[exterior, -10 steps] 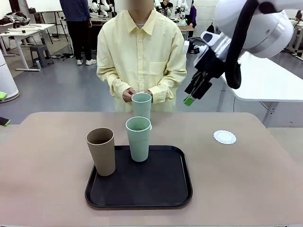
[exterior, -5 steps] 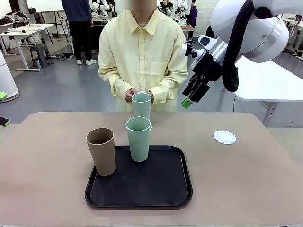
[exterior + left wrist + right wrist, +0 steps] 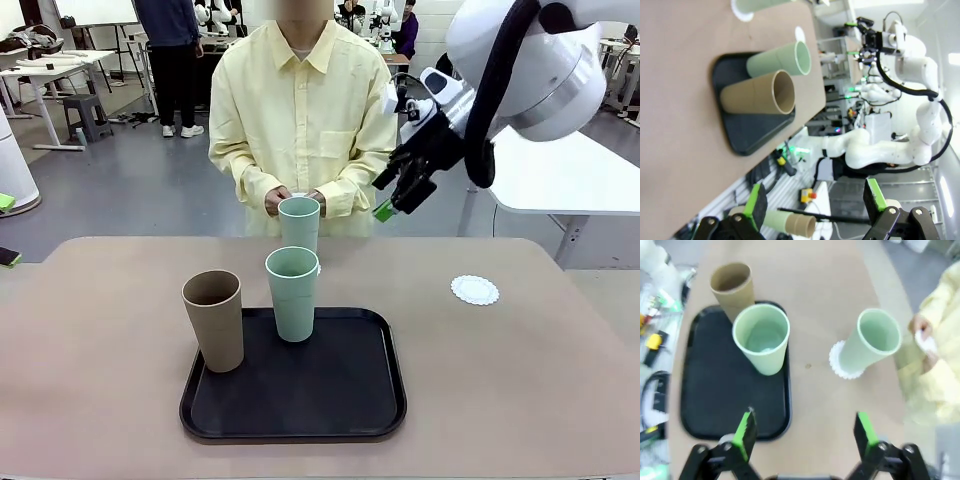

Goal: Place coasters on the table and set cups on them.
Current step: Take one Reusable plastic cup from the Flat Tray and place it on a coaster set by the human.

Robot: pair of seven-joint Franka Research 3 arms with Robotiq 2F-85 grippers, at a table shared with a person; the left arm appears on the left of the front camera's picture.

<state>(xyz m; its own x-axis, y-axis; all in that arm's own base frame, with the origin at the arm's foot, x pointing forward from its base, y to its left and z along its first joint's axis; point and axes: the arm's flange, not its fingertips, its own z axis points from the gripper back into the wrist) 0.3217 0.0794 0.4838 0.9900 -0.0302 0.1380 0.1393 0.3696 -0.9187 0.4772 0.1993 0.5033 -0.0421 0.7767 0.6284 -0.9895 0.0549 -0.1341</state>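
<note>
Swinging toward nine o'clock, the right gripper (image 3: 392, 200) is hovering open and empty; the left gripper (image 3: 815, 210) is gaping too.

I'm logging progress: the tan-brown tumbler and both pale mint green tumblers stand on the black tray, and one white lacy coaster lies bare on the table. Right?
Not quite. Only one pale mint green tumbler shares the black tray with the tan-brown tumbler; the right wrist view shows the other mint tumbler on its own white lacy coaster, off the tray. The bare coaster is right.
</note>
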